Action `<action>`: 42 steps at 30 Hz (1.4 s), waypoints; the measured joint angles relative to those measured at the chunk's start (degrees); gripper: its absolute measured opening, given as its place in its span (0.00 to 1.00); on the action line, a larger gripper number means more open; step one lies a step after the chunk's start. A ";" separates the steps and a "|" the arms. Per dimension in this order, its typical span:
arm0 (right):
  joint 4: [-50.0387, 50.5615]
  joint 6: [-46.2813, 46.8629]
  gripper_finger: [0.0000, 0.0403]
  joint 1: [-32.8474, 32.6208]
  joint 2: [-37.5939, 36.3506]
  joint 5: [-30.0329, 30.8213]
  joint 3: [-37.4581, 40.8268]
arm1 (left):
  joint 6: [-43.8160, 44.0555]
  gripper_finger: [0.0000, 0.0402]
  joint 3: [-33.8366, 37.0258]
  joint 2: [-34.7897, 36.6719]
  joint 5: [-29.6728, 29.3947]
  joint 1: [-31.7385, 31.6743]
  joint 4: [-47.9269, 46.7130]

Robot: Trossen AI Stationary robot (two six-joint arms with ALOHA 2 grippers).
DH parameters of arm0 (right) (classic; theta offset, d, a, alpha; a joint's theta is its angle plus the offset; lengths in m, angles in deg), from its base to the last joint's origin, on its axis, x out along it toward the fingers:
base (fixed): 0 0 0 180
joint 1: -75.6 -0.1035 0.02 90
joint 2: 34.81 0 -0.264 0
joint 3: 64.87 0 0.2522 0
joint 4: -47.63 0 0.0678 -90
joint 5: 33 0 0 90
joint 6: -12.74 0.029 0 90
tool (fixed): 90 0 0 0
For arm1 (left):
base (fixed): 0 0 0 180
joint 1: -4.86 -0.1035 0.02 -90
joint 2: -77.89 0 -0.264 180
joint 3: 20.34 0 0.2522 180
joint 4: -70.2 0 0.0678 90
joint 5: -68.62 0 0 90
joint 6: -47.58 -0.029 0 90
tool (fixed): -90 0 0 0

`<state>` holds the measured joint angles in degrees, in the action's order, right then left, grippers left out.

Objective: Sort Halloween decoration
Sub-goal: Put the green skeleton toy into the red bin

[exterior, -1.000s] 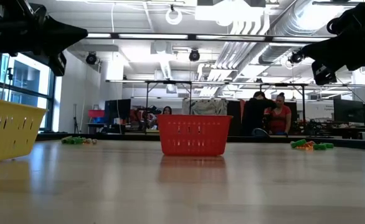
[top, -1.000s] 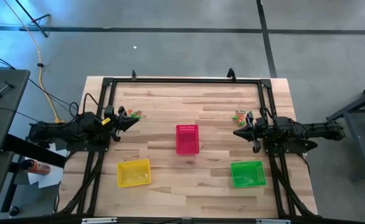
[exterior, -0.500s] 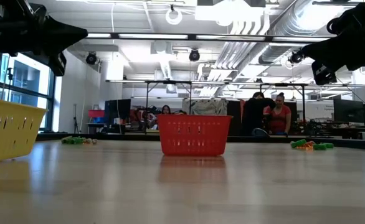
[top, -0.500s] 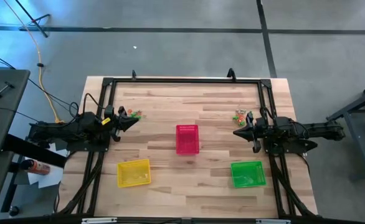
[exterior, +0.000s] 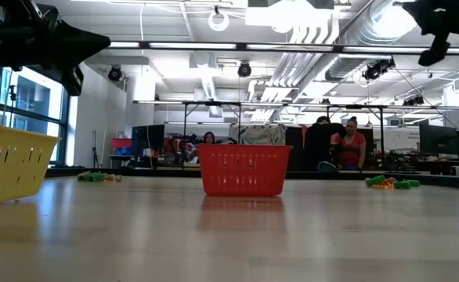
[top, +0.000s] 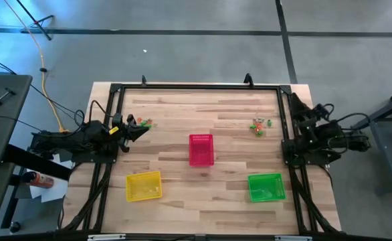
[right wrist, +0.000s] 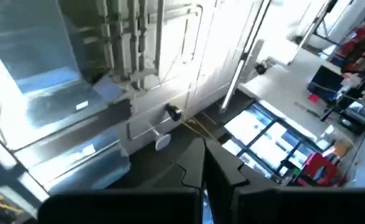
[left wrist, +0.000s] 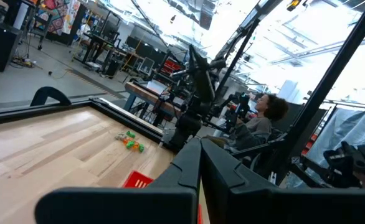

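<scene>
Two small heaps of Halloween decoration are seen on the far half of the table [top: 236, 107]: the left heap [top: 143, 122], orange and green trinkets, lies just beside the left gripper [top: 144, 131], and the right heap [top: 257, 125], orange, green and yellowish pieces, lies near the table's right rail, apart from the right arm. Three mesh baskets are set on the wood, and no trinket can be made out in any of them: the red basket [top: 201, 148] at the middle, the yellow basket [top: 144, 185] toward the near left, and the green basket [top: 266, 187] toward the near right. The left gripper is held well above the table, pointing right, its fingers [left wrist: 192, 171] pressed together with nothing between them. The right arm is folded up at the right edge of the table, beyond the rail, and the right gripper [right wrist: 202, 162] is tilted upward toward the ceiling, its fingers likewise clenched on nothing. In the low view the red basket is seen upright at the centre, the yellow one at the left edge, the heaps as small spots on either side far off, and two people [exterior: 335, 145] are seated in the room behind the table.
</scene>
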<state>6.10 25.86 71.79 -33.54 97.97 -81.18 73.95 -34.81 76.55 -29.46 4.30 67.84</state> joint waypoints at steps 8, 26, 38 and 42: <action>36.98 14.37 0.00 7.68 16.65 2.10 -18.92 | -0.01 0.00 0.00 -0.01 0.00 0.01 -0.01; 109.95 14.59 0.07 35.16 70.45 -35.92 -50.82 | -0.01 0.00 0.00 0.00 0.00 0.02 -0.01; 111.22 0.17 0.35 35.71 89.85 -35.43 -50.79 | 0.00 0.00 0.00 -0.01 0.00 0.00 -0.01; 111.18 -4.53 0.37 35.71 93.30 -35.42 -50.79 | 0.00 0.00 0.00 0.02 0.00 0.01 -0.01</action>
<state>117.27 21.33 107.50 59.76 62.55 -131.97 73.95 -34.81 76.57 -29.46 4.32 67.84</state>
